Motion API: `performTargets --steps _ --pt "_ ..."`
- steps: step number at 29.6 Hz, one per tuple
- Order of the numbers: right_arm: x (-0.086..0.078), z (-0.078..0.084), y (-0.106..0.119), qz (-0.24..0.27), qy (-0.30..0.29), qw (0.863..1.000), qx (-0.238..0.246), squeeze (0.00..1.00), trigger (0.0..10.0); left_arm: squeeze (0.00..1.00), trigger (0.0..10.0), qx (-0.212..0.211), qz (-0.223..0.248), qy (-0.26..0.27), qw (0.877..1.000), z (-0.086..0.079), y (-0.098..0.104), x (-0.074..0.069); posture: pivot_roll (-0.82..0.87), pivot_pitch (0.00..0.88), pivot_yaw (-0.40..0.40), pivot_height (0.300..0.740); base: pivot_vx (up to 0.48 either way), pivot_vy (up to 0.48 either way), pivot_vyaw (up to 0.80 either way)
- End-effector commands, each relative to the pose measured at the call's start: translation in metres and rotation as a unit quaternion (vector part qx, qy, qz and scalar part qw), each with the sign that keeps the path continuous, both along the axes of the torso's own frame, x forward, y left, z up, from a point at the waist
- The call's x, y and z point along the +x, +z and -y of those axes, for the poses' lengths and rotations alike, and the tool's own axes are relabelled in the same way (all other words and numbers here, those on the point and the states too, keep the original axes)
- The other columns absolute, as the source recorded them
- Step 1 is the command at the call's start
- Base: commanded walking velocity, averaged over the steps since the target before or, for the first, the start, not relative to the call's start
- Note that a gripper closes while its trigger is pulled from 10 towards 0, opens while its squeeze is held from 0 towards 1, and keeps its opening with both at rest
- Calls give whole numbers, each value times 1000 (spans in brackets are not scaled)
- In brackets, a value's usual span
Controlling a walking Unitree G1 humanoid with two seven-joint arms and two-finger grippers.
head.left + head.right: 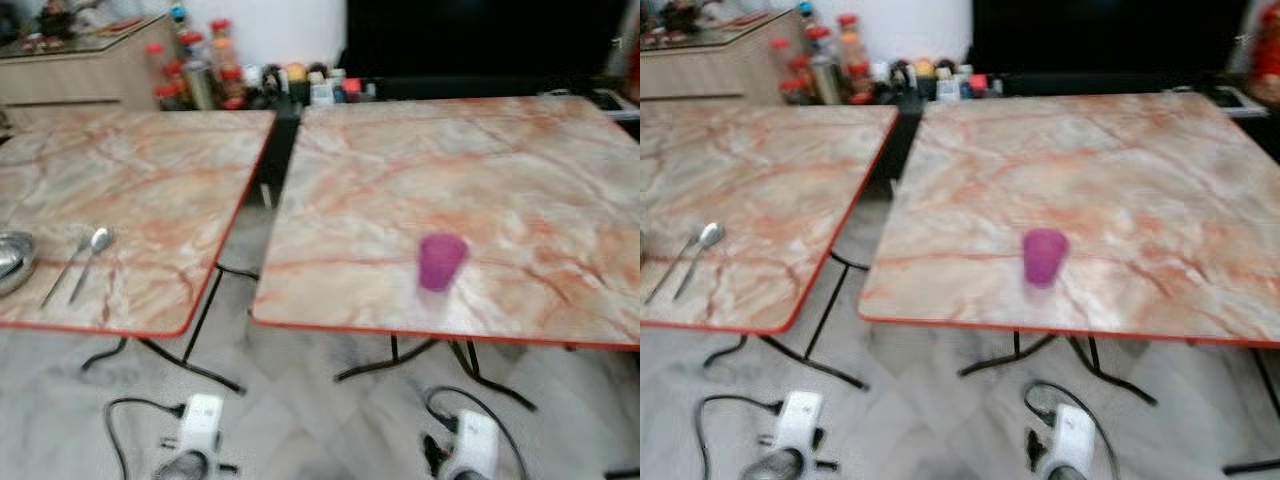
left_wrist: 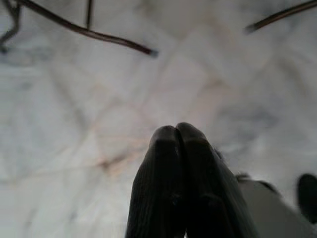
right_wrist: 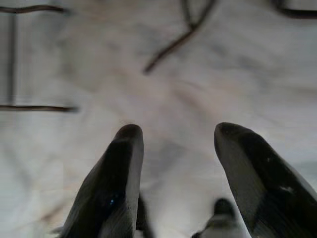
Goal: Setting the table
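2 idle claws: my left gripper (image 2: 177, 130) pressed closed, right gripper (image 3: 174, 133) spread, both empty; purple cup (image 1: 440, 261) near right table's (image 1: 560, 170) front edge

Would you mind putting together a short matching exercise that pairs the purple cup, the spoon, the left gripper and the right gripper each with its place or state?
Column one:
1. purple cup
2. spoon
3. left gripper
4. right gripper

Column two:
A. fingers pressed together, pointing at the floor
B. lying on the left table, beside a metal bowl
C. fingers spread apart, pointing at the floor
D. standing upright near the front edge of the right table

Pairs: 1-D, 2-B, 3-A, 4-C
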State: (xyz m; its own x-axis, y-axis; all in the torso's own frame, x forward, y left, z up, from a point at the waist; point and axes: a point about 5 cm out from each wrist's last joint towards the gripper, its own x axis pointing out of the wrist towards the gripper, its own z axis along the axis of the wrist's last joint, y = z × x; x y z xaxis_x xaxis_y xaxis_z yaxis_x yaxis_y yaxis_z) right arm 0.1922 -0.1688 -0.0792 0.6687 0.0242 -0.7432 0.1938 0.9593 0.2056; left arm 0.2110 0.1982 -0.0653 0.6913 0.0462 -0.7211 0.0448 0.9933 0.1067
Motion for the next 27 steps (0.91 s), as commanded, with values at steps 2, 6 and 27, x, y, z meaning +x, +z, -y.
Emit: performTargets --steps 2,6,27 --pt "-14 12 -5 -14 23 999 -29 0 10000 0 10000 -7 1 -8 1000 8 -1 0 -88 0 53 740 0 0 0" --pt "-26 17 -9 -17 44 998 -42 0 10000 0 10000 -6 -3 -12 1000 8 -3 -3 -100 0 54 740 0 0 0" --pt "4 6 93 294 238 923 -66 0 10000 0 10000 -1 -12 -21 1000 5 -4 -6 -151 0 61 740 0 0 0"
